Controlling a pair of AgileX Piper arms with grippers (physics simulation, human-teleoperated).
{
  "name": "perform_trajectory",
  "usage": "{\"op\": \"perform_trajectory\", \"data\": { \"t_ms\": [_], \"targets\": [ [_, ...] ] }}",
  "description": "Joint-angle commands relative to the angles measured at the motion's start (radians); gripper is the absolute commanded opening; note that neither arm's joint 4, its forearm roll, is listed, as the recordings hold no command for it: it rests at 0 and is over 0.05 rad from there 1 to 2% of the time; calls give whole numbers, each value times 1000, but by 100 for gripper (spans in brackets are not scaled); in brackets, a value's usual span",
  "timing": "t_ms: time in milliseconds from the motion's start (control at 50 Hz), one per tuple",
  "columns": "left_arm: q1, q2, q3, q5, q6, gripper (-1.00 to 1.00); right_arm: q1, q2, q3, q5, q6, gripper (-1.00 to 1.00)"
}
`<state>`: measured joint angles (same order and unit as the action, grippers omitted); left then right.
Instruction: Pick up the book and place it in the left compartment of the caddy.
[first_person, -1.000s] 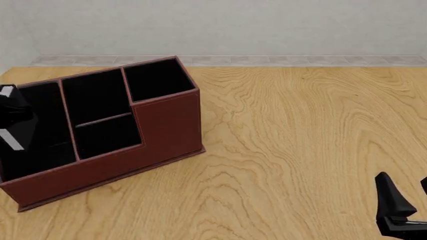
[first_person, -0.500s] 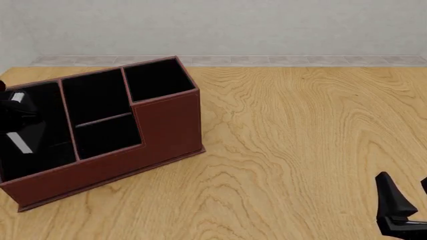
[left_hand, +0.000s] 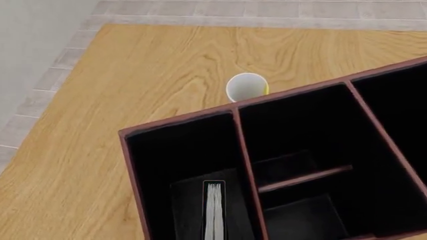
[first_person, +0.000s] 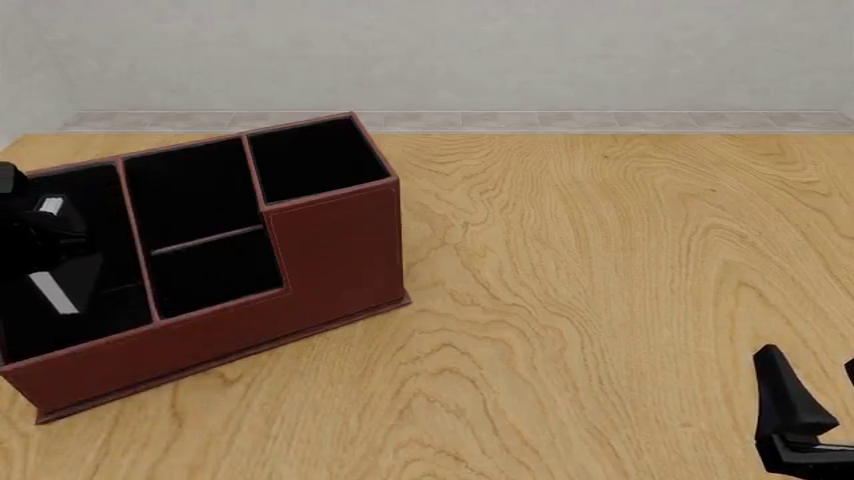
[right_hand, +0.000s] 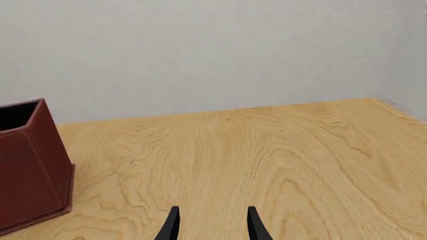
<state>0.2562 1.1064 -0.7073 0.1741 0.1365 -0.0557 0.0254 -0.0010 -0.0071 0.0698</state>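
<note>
I see the thin black-covered book with white page edges held on edge in my left gripper over the wide black-lined left compartment of the reddish-brown leather-look caddy, not yet set down. My right gripper idles apart, fingers spread, over the wood-grain desk.

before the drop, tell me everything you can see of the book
The book hangs on edge from my left gripper over the caddy's widest end section, white page edges facing up between thin black covers. In the left wrist view it hangs toward the divider side, no gripper fingers showing around it. In the front view the left arm blocks that section.
</note>
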Motion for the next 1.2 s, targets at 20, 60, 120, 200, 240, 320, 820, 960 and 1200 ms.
{"op": "perform_trajectory", "data": {
  "t_ms": [20, 60, 120, 200, 240, 320, 820, 960, 1200],
  "targets": [
    [10, 20, 6, -31, 24, -100, -2, -3, 0, 2, 1, 100],
    [10, 27, 10, -39, 29, -100, -3, -4, 0, 2, 3, 100],
    [9, 34, 12, -43, 30, -100, -3, -5, 0, 3, 3, 100],
    [10, 49, 11, -49, 27, -100, -5, -7, -2, 5, 4, 100],
    [7, 56, 11, -53, 23, -100, -6, -9, 0, 6, 5, 100],
    [7, 69, 12, -61, 18, -100, -6, -10, -1, 7, 7, 100],
    [0, 109, 29, -90, -2, -100, -1, 1, 0, 0, 0, 100],
    [0, 121, 34, -100, -5, -100, 0, 1, 0, 1, -2, 100],
    [3, 143, 47, -123, -5, -100, -1, -1, 0, 1, 0, 100]
  ]
}}
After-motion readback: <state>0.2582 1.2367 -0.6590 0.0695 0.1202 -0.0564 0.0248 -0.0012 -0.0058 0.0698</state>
